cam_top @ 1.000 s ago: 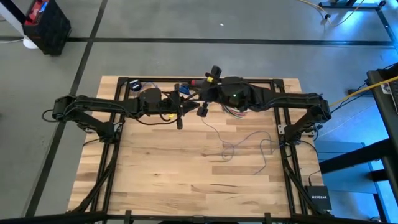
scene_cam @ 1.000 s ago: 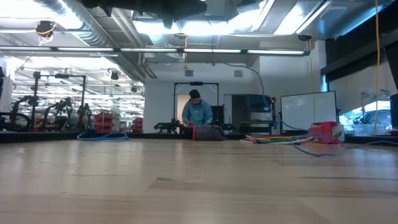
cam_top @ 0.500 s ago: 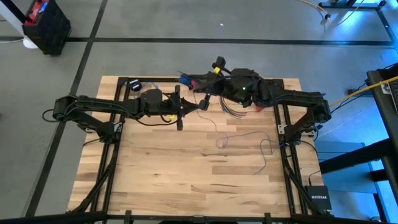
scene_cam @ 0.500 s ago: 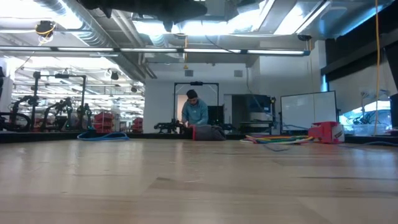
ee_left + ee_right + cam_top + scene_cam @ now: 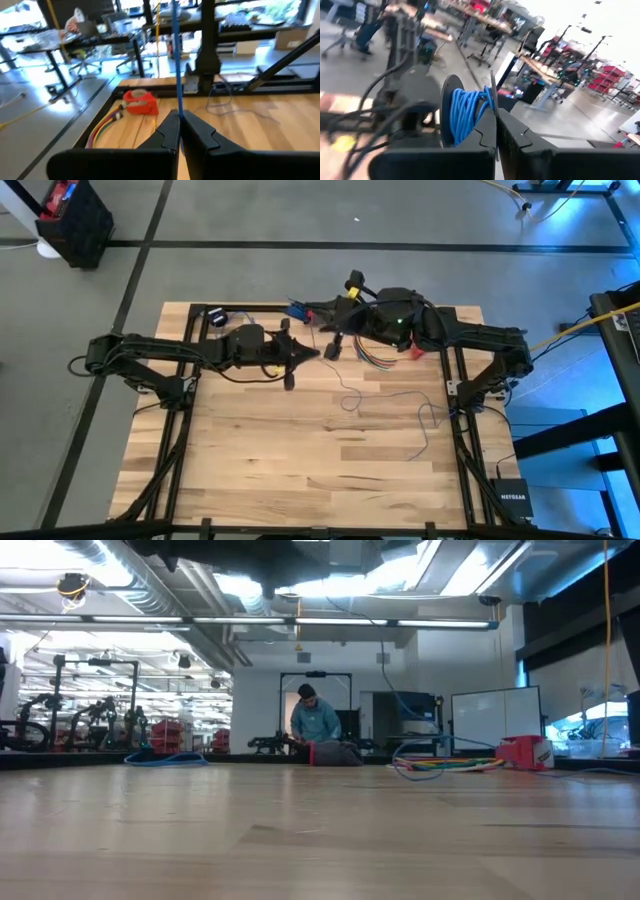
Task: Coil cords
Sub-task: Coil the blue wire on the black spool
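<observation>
1. A thin, pale grey-lilac wire (image 5: 385, 400) is seen from above as a loose, squiggly line on the wooden bench (image 5: 250, 460), lying right of the middle with several irregular bends and a small loop.
2. One end of the wire is carried upward toward the far edge of the bench, where both arms meet; the other end trails toward the right side of the bench.
3. A small black knob on the side of the right gripper is seen just below the meeting point of the two arms.
4. In the left wrist view a taut blue strand (image 5: 176, 55) is seen rising straight up from between the fingers.
5. The left gripper (image 5: 312, 351) is held above the far middle of the bench, its fingers (image 5: 167, 134) pressed together on the blue strand.
6. The right gripper (image 5: 308, 308) is held near the far edge, close to the left one, its fingers (image 5: 485, 132) fully closed; what they grip, if anything, cannot be told.
7. Just ahead of the right fingers a black spool wound with blue cord (image 5: 465, 115) is shown.
8. A red block (image 5: 140, 102) with coloured leads is seen on the bench beyond the left fingers.
</observation>
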Controlling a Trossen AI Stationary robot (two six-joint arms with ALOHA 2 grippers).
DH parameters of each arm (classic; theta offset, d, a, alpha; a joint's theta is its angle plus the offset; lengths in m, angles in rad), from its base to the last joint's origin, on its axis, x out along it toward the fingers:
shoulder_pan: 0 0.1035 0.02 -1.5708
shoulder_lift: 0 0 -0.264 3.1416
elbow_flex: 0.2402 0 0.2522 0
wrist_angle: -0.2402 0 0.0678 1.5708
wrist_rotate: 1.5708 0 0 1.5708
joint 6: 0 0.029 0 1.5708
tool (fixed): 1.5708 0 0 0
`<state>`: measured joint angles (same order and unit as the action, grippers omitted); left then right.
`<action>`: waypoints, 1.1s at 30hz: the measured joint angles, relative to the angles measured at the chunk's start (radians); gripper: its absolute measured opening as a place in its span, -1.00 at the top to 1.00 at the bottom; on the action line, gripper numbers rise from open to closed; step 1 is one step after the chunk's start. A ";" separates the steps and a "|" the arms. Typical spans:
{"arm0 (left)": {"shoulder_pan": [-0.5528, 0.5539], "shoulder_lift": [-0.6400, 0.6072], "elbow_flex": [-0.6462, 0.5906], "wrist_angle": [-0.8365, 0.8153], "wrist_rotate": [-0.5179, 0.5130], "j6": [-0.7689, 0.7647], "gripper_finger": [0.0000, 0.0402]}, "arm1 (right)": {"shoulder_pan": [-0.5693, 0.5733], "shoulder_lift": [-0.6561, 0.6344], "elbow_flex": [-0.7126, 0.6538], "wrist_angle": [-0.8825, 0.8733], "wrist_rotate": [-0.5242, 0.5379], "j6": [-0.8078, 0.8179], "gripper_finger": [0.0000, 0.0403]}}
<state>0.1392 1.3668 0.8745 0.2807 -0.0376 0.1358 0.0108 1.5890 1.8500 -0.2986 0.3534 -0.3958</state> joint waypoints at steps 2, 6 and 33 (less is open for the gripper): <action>0.012 -0.007 0.000 -0.047 -0.039 0.005 0.97 | 0.025 0.000 0.013 -0.062 0.000 0.000 0.98; 0.032 -0.036 -0.002 -0.153 -0.081 0.009 0.97 | 0.080 0.000 0.016 -0.199 0.007 0.011 0.98; 0.028 -0.094 -0.003 -0.288 -0.096 -0.003 0.97 | 0.051 0.009 -0.392 -0.515 0.251 0.166 0.98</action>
<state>0.1676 1.2732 0.8715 -0.0074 -0.1337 0.1324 0.0615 1.5982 1.4576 -0.8134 0.6040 -0.2302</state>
